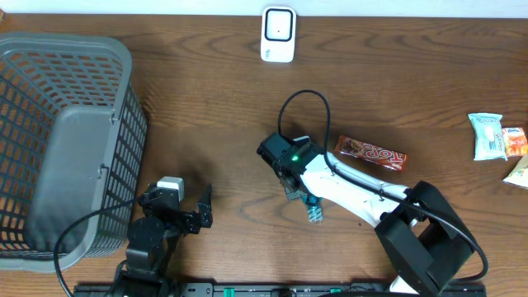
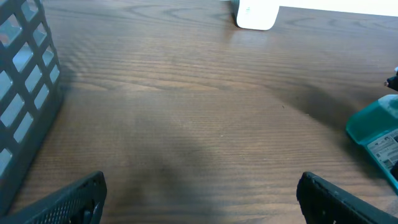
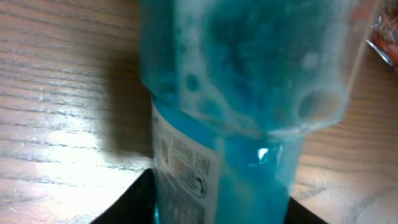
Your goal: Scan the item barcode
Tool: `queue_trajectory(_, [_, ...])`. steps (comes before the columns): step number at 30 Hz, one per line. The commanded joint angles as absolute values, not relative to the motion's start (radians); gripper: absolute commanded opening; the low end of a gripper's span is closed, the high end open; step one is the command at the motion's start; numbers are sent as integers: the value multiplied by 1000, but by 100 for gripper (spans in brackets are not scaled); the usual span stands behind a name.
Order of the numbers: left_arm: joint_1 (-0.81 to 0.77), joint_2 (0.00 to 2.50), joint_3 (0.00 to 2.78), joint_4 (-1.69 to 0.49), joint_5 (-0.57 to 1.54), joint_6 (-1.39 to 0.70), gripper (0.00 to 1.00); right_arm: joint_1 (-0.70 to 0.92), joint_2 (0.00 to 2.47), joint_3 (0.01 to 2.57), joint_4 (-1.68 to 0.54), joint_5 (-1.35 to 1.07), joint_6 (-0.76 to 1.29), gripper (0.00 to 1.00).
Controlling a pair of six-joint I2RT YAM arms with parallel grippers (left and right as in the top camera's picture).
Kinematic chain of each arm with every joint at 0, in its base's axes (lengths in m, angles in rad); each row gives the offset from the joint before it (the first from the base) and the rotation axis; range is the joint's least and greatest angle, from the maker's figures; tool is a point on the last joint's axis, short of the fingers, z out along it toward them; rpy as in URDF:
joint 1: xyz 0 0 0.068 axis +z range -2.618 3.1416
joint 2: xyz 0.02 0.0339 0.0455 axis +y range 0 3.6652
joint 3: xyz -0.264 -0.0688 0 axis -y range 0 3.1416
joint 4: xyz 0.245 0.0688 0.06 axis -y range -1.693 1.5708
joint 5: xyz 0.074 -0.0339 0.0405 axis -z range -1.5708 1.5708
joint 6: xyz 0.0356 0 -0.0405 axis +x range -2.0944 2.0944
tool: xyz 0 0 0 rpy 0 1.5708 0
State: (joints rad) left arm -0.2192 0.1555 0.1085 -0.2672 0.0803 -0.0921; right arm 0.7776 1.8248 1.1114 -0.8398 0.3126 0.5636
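Teal bottle held mid-table by right gripper, jaws narrowed around its body (label left exposed, presumably for presenting to scanner). Left gripper spread wide, empty, parked by basket, out of way.

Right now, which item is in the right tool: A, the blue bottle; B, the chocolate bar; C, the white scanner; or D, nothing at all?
A: the right wrist view shows the blue bottle standing between the fingers of the right tool, while the chocolate bar and the white scanner lie apart from it.
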Motion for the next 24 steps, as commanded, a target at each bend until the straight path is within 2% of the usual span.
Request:
queue_trajectory(1, [-222,155,87,-278,89,-79,98,805,1831,1107,-841,353,598,33])
queue_trajectory(6, [-222,155,87,-278,89,-79,98,818,1831,1107,-831,440,598,29])
queue_trajectory(11, [-222,155,87,-278,89,-79,98,817,1831,1107,-777,567,593,35])
queue_trajectory(15, [-222,155,87,-278,89,-79,98,799,1831,1107,-652,626,495,37])
queue_trajectory(24, [-222,155,87,-278,89,-79,98,778,1840,1107,-612,546,447,31])
